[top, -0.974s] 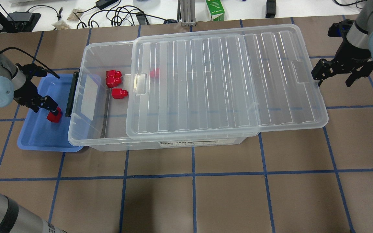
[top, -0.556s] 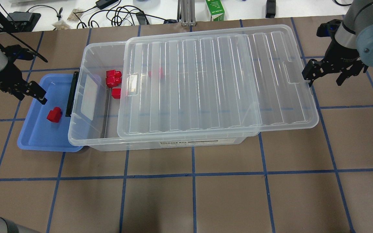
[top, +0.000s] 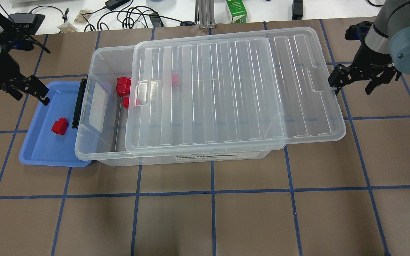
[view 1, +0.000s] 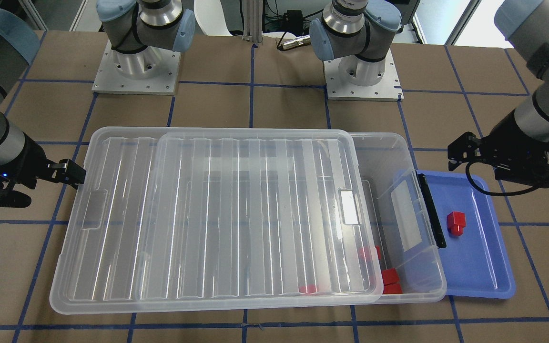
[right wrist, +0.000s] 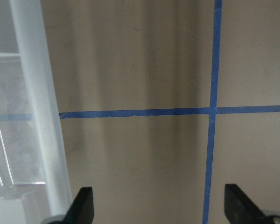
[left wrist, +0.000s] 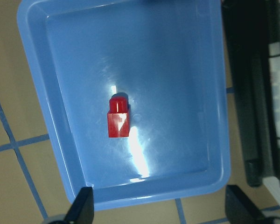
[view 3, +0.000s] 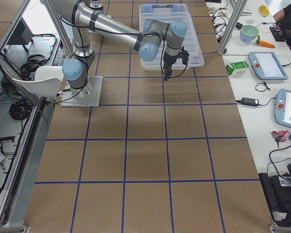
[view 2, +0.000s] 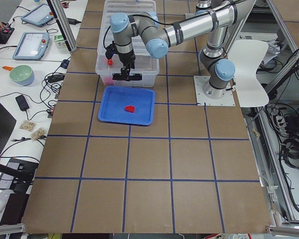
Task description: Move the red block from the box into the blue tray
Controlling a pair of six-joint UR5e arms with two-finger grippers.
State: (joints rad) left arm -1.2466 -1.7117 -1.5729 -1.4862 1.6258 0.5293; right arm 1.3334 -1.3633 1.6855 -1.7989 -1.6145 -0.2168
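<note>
One red block lies alone on the floor of the blue tray, also in the left wrist view and the front view. My left gripper is open and empty, raised above the tray's far left corner. The box holds three red blocks at its uncovered left end and one more under the lid. The lid lies offset to the right. My right gripper is open, with one finger at the lid's right edge.
The box's black latch bar stands between the tray and the box. Cables, a green carton and devices lie beyond the table's far edge. Brown table with blue tape lines lies in front of the box.
My left gripper has let go of the red block in the tray and moved up and away to the far left. The lid has slid left with my right gripper following.
</note>
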